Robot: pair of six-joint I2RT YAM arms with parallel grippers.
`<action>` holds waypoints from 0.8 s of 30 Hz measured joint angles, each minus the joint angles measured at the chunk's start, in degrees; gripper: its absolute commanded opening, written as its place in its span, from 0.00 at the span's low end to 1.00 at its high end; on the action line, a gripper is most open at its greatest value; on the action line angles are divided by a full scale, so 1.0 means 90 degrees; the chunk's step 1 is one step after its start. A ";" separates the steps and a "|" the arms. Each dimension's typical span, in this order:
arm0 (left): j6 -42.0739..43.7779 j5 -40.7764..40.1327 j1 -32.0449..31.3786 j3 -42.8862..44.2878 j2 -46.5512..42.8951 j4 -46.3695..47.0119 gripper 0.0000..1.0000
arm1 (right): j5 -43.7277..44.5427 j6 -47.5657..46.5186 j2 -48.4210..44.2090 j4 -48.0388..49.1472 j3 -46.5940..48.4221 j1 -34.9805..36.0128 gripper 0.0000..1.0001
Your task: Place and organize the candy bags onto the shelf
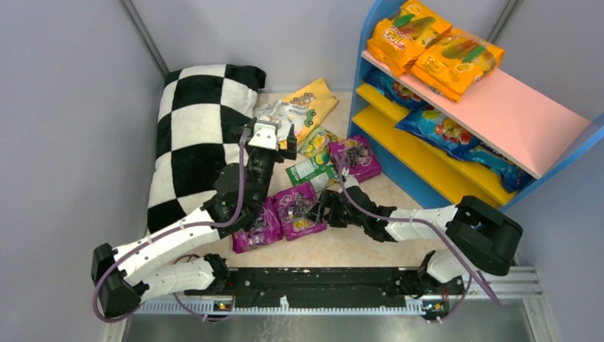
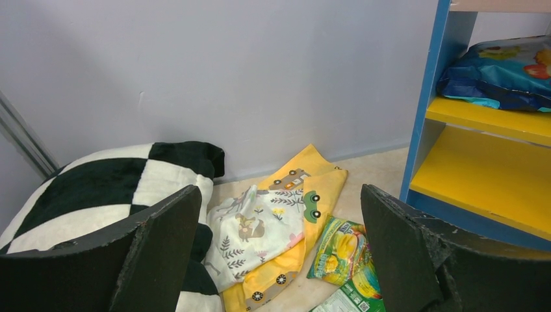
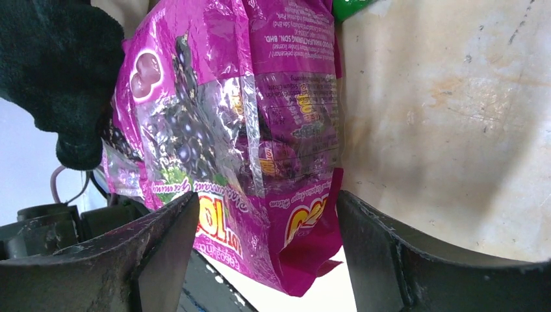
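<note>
Straddling a purple candy bag [image 3: 227, 117] that lies on the desk [image 3: 442, 130], my right pincer [image 3: 266, 198] stands apart. The bag's top is cut off, and I cannot tell whether my fingers [image 3: 156, 253] touch it. My right arm stretches low and leftward. My left pincer [image 2: 279, 195] gapes empty, left of the shelf [image 2: 435, 97].

Lighting: bright, even, from overhead; shadows soft. Top view sharp, with mild glare on orange bags [image 1: 434, 46]. Right wrist view: strong glare streaks on purple bag [image 3: 240, 130], faint shadow on floor [image 3: 455, 97], right fingers [image 3: 416, 260] blurred at close range. Left wrist view slightly soft; left fingers [image 2: 156, 253] dark, detail lost.
</note>
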 measured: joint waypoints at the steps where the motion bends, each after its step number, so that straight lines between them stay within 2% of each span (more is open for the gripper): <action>1: 0.0000 0.0000 0.0000 0.0005 0.0000 -0.0002 0.99 | 0.0000 0.0017 0.0005 0.0007 0.0000 0.0000 0.79; 7: -0.0002 0.0017 0.0000 0.0034 0.0002 -0.0017 0.99 | -0.0029 0.0012 -0.0007 -0.0032 -0.0049 0.0000 0.88; 11: 0.0002 0.0015 0.0000 0.0046 0.0002 -0.0017 0.99 | 0.0092 -0.0809 -0.0374 -0.1073 0.0070 0.0015 0.93; 14: 0.0005 0.0015 0.0000 0.0046 0.0002 -0.0015 0.99 | 0.0372 -0.1948 -0.0954 -0.2382 0.0590 0.0041 0.94; 17: 0.0005 0.0015 0.0022 0.0046 0.0002 -0.0015 0.99 | 0.0619 -0.3174 -0.1479 -0.3082 0.1180 0.0104 0.95; 20: 0.0005 0.0015 0.0100 0.0046 0.0002 -0.0017 0.99 | 0.0729 -0.4605 -0.1977 -0.3033 0.1379 0.0345 0.99; 24: 0.0002 0.0012 0.0204 0.0046 0.0002 -0.0015 0.99 | 0.0923 -0.7378 -0.2210 -0.2283 0.0891 0.1277 0.99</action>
